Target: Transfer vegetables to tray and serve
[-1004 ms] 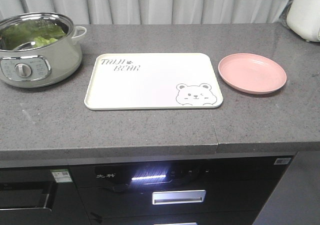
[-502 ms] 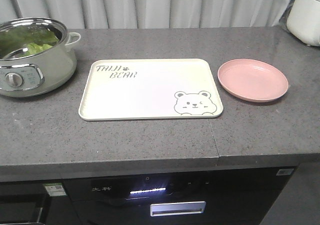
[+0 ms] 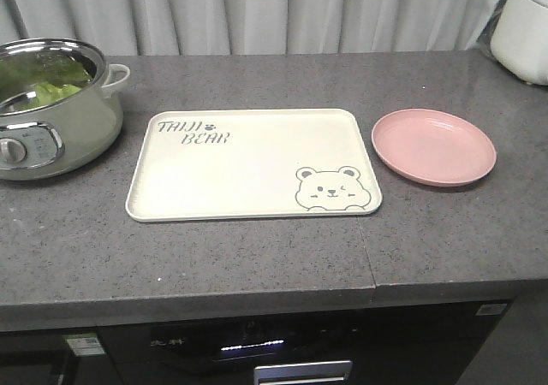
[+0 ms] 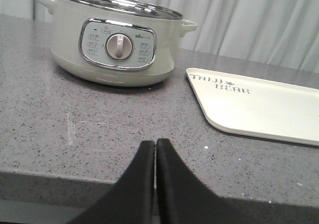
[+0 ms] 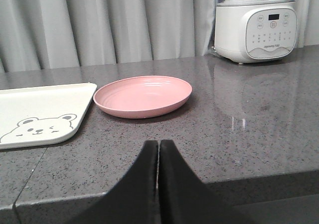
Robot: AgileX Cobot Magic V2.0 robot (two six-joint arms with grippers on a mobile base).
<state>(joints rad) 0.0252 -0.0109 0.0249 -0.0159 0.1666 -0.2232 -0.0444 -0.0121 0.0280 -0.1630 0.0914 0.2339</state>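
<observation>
Against a second ago, the pot (image 3: pixel 64 137) sits further left in view and the desk (image 3: pixel 257 257) nearer. The lettuce (image 3: pixel 51 90) lies in the pot, beside the bare tray (image 3: pixel 248 167). The left claw (image 4: pixel 155 152) and right claw (image 5: pixel 158 152) hover pinched together and empty, likely during the approach.

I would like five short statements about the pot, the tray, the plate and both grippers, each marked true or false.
1. Nothing lies on the tray. True.
2. The lettuce lies on the pink plate. False: it is inside the pot, and the plate is bare.
3. The left gripper is shut. True.
4. The right gripper holds a leaf. False: it is shut on nothing.
5. In the front view, the pot stands right of the tray. False: it stands to the left.
</observation>
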